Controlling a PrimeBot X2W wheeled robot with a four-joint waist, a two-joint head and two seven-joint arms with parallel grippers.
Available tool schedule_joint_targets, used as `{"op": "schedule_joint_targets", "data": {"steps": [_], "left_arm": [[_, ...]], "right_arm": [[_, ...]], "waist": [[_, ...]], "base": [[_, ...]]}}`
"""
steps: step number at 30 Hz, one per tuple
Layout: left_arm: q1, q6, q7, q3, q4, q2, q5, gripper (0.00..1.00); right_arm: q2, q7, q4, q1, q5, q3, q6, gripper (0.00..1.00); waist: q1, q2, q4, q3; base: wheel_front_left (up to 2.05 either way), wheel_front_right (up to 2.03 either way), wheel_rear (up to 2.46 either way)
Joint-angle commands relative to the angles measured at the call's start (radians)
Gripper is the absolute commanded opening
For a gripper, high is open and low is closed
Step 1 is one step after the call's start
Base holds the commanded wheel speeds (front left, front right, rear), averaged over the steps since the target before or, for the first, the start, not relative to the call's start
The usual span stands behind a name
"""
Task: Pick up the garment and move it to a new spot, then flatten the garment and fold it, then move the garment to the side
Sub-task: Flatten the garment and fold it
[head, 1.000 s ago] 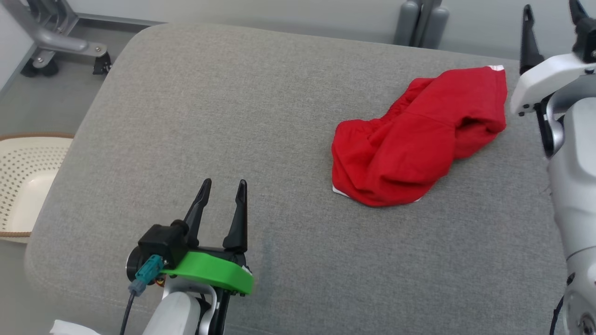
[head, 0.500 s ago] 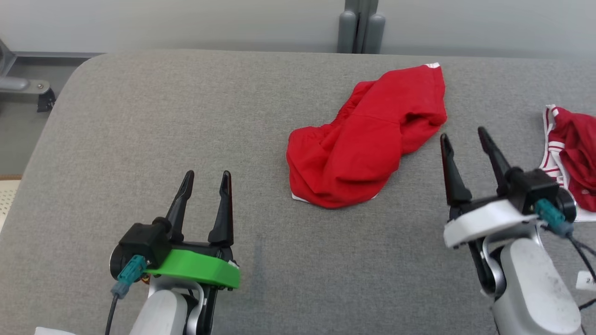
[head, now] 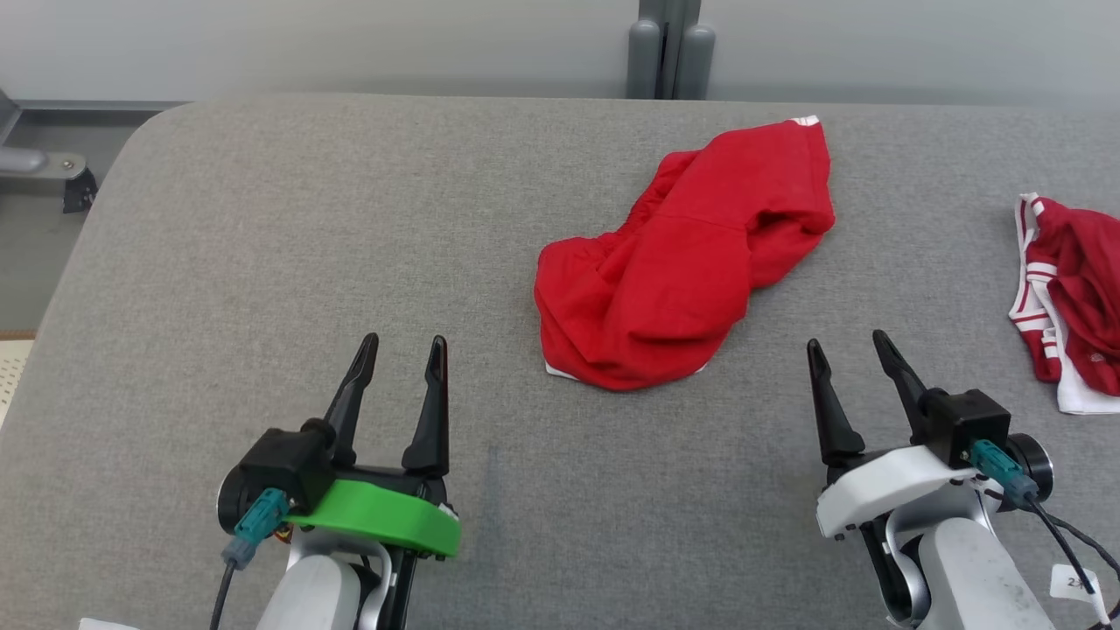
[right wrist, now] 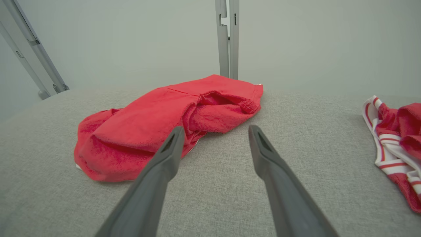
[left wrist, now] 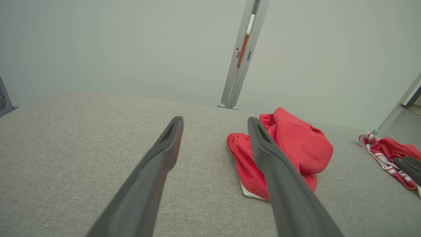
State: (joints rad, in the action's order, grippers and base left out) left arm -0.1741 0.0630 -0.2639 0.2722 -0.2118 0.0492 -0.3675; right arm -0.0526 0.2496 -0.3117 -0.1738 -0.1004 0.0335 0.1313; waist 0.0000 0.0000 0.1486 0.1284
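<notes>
Lowest in the head view, at lower left: left gripper [head: 404,339] on a green collar, fingers spread apart, gripping nothing, tips pointing up the frame over the grey padded table [head: 262,262]. At lower right, level with it: right gripper [head: 846,339] on a white collar, fingers likewise apart and empty. In the bottom right corner, beside its forearm: white tag [head: 1072,579].

At the left edge, mid-height: sliver of a pale perforated basket [head: 9,381], off the table, contents out of sight.

Higher, centre-right of the frame: red garment [head: 674,280], crumpled in a loose heap on the table. Lies diagonally from lower left to upper right, white trim peeping out at its lower edge and top corner. Apart from both grippers, with grey cloth between.

At the right edge: second red garment [head: 1072,289], white-striped, bunched, cut by the frame, apart from the first.

Beyond the table's far edge, top centre: grey upright post [head: 669,52] against a pale wall. Upper left: part of a metal frame [head: 44,166].
</notes>
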Motion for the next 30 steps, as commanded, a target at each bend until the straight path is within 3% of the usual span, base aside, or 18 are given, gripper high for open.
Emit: {"op": "schedule_joint_targets", "data": {"steps": [1, 10, 16, 27, 28, 30], "left_arm": [[-0.003, 0.005, 0.000, 0.005, 0.000, 0.003, -0.002, 1.00], [-0.041, 0.001, 0.000, 0.024, -0.003, 0.003, -0.015, 1.00], [-0.069, -0.004, 0.000, 0.043, -0.011, 0.003, -0.032, 1.00], [-0.074, -0.020, 0.000, 0.061, -0.011, 0.002, -0.046, 1.00], [-0.074, -0.020, 0.000, 0.062, -0.012, 0.002, -0.045, 1.00], [-0.075, -0.020, 0.000, 0.062, -0.014, 0.002, -0.043, 1.00]], "right_arm": [[-0.002, -0.013, -0.024, -0.029, 0.017, -0.006, -0.001, 1.00], [-0.003, -0.103, -0.214, -0.176, 0.019, -0.030, -0.001, 1.00], [-0.042, -0.137, -0.371, -0.289, -0.004, -0.038, -0.001, 1.00], [-0.069, -0.077, -0.558, -0.418, -0.026, -0.025, -0.001, 0.97], [-0.070, -0.070, -0.572, -0.425, -0.021, -0.015, -0.001, 0.00], [-0.069, -0.058, -0.596, -0.436, -0.022, -0.001, -0.001, 0.00]], "waist": [[0.0000, 0.0000, 0.023, 0.020], [0.0000, 0.0000, 0.110, 0.096], [0.0000, 0.0000, 0.177, 0.137], [0.0000, 0.0000, 0.215, 0.150], [0.0000, 0.0000, 0.214, 0.148], [0.0000, 0.0000, 0.208, 0.143]], "base": [[0.00, 0.00, 0.00], [0.00, 0.00, 0.00], [0.00, 0.00, 0.00], [0.00, 0.00, 0.00], [0.00, 0.00, 0.00], [0.00, 0.00, 0.00]]}}
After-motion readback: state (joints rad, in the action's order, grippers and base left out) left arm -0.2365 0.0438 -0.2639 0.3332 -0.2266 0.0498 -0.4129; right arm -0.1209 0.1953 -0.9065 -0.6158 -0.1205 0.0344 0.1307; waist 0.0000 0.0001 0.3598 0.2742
